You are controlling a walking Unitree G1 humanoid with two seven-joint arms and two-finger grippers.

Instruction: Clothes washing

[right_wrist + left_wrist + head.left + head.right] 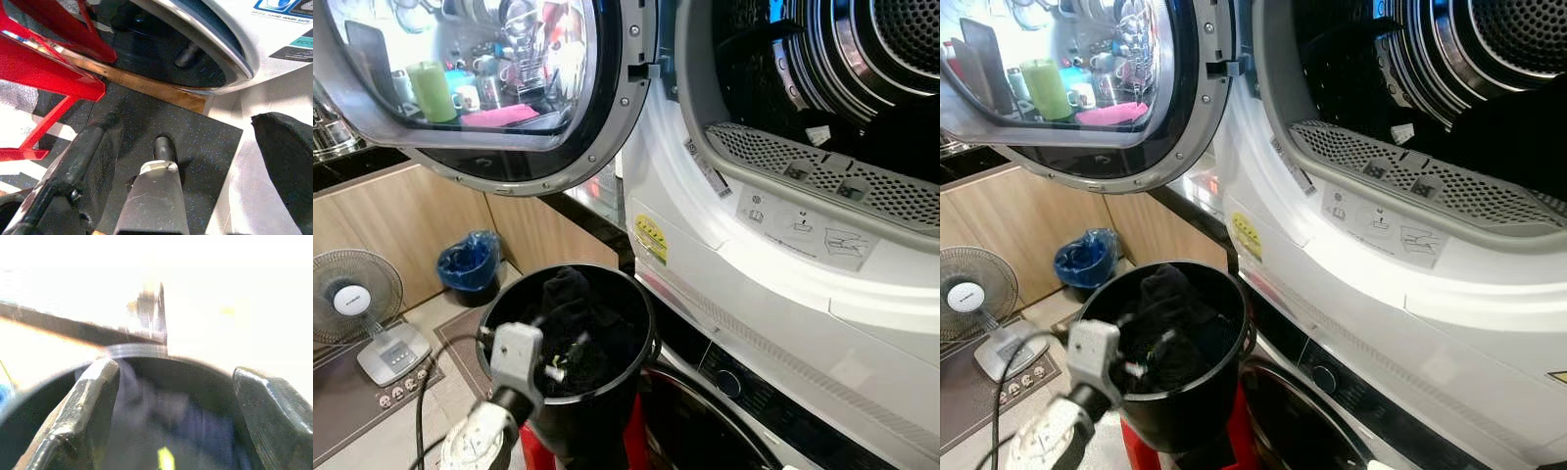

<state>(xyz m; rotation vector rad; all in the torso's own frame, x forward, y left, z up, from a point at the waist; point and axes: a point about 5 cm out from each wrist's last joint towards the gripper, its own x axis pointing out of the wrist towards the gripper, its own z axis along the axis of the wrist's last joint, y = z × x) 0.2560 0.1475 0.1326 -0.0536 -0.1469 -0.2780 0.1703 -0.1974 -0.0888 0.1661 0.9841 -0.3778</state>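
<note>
Below the dryer [773, 255], bucket [570, 377] stands upright.

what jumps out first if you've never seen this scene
The open white dryer with its dark ribbed drum looms at upper right, its round glass door swung left. Below, the left gripper reaches, fingers apart, into a black round bucket holding dark clothes.

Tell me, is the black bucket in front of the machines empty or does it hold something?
Not empty. The black bucket holds dark clothing heaped up to its rim, and the left gripper, fingers open, reaches into it.
</note>
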